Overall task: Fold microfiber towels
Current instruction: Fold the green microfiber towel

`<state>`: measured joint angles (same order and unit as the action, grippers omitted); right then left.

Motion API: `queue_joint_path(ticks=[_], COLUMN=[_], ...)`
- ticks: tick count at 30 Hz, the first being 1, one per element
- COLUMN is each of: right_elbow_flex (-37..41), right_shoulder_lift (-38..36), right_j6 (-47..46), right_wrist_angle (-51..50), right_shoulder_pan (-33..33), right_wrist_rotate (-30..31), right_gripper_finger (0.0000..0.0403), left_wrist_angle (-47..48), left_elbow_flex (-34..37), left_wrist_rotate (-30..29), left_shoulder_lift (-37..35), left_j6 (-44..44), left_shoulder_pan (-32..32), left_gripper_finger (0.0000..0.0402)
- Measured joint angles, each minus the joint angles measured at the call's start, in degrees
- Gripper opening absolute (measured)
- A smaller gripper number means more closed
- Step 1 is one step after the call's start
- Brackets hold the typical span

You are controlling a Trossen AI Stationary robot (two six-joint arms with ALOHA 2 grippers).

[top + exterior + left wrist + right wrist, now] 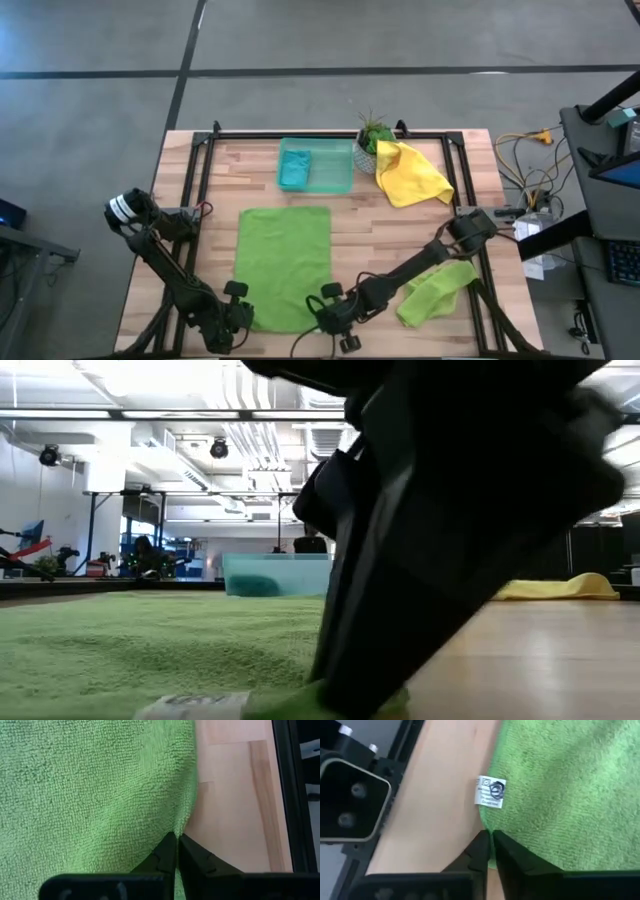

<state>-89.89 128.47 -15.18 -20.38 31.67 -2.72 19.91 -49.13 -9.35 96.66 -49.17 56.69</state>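
At the near edge of the pale wooden tabletop (350,230), a large lime green microfiber towel (284,262) lies spread flat, and both arms reach down to its two near corners. The left gripper (176,839) has its fingers pressed together on the cloth's corner edge, where the green pile meets bare wood. The right gripper (490,837) is likewise pinched shut on the opposite near corner, just beside a small white care label (491,792) sewn to the hem. In the low view the right arm fills most of the foreground, with the flat green cloth running away behind it.

A second lime green towel (436,290) lies crumpled to the right, partly under the right arm. Farther back, a yellow microfiber towel (410,174) lies bunched beside a small potted plant (372,140). A teal-blue towel (295,167) sits inside a translucent green rectangular plastic tray (335,180) at the far side.
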Motion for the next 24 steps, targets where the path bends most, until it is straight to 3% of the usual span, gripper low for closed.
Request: queue_joint_path(ticks=[6,15,21,24], right_elbow_flex=[-0.58,-0.63,-0.58,-0.34], right_shoulder_lift=[-3.2,-11.86,-16.98,-17.92], right_j6=[-2.75,-9.27,-11.82,-11.78], right_wrist_angle=[-4.62,-6.96,-9.89,-13.1], right_shoulder_pan=[0.25,0.9,0.82,0.32], right_wrist_rotate=[-0.68,-7.64,-7.2,-4.94], right_gripper_finger=[0.001,0.0009,0.0009,0.0009], left_wrist_angle=[0.86,-0.56,-1.8,-0.89], left_elbow_flex=[0.29,0.14,0.1,0.1], left_wrist_rotate=[-0.89,-0.94,-2.24,-5.89], left_shoulder_lift=[-6.28,-14.2,-18.31,-19.46], left_j6=[3.41,3.43,3.52,3.66], left_shoulder_pan=[-0.02,-0.09,-0.34,-0.71], left_gripper_finger=[0.0,0.0,0.0,0.0])
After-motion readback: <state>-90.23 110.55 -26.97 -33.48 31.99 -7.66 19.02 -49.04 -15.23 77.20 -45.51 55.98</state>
